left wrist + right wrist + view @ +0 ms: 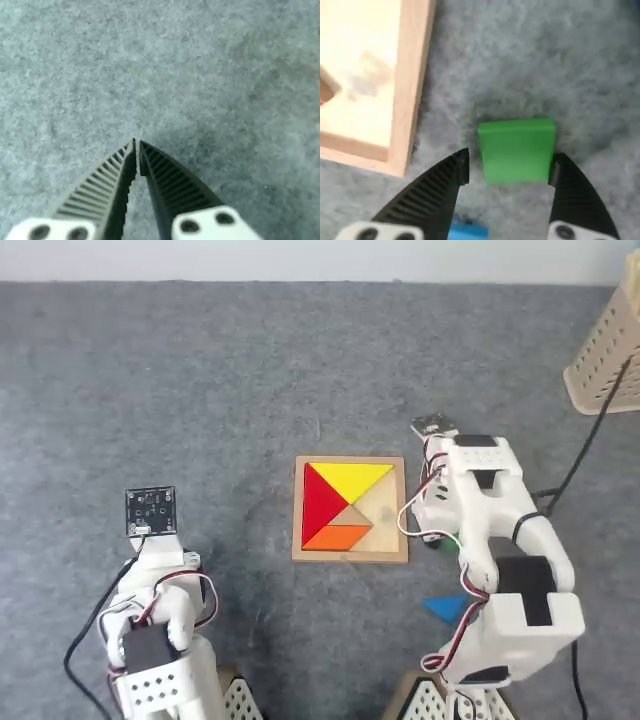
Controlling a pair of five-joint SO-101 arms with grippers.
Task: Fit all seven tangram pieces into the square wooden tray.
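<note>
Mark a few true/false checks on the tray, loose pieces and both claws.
1. The right claw is open around the green piece, which lies on the grey mat beside the wooden tray. True.
2. The left claw is shut over the mat. True.
3. All seven pieces sit in the tray. False: the yellow piece, red piece and orange piece lie in it, with bare floor left.
4. A blue triangle fills the tray's corner. False: the blue piece lies on the mat near the right arm.

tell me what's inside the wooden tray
In the tray: a yellow triangle, a red triangle, an orange piece; the rest is bare wood. A wire hides part of its right rim.
</note>
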